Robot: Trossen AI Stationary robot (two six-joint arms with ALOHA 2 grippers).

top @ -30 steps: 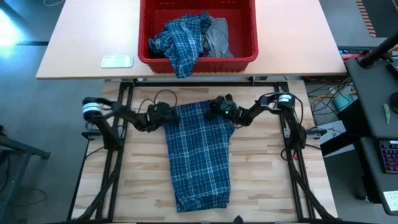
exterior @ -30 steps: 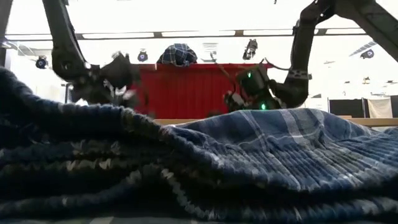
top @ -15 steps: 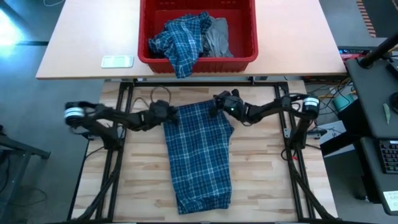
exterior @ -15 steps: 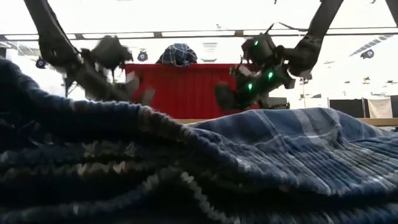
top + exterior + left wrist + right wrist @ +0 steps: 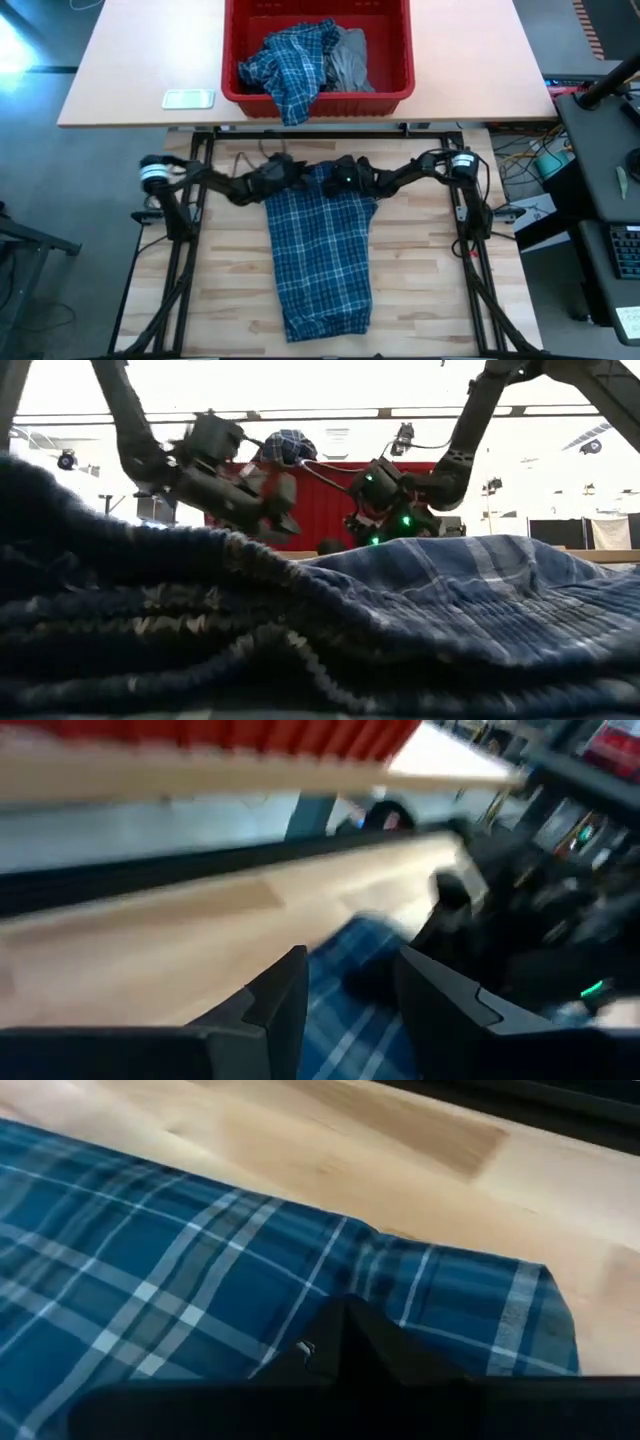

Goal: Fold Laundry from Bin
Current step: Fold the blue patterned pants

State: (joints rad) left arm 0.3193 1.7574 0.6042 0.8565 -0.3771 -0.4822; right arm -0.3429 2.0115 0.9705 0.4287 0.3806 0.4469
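Lying flat on the wooden table [image 5: 420, 300], a folded blue plaid shirt [image 5: 322, 250] is the biggest thing. The red bin [image 5: 318, 95] sits past its far end with more plaid and grey clothes inside. Both arms reach in low to the shirt's far edge. The left gripper [image 5: 292, 172] has its fingers partly open with nothing between them. The right gripper [image 5: 333, 178] is closed tight, touching the shirt.
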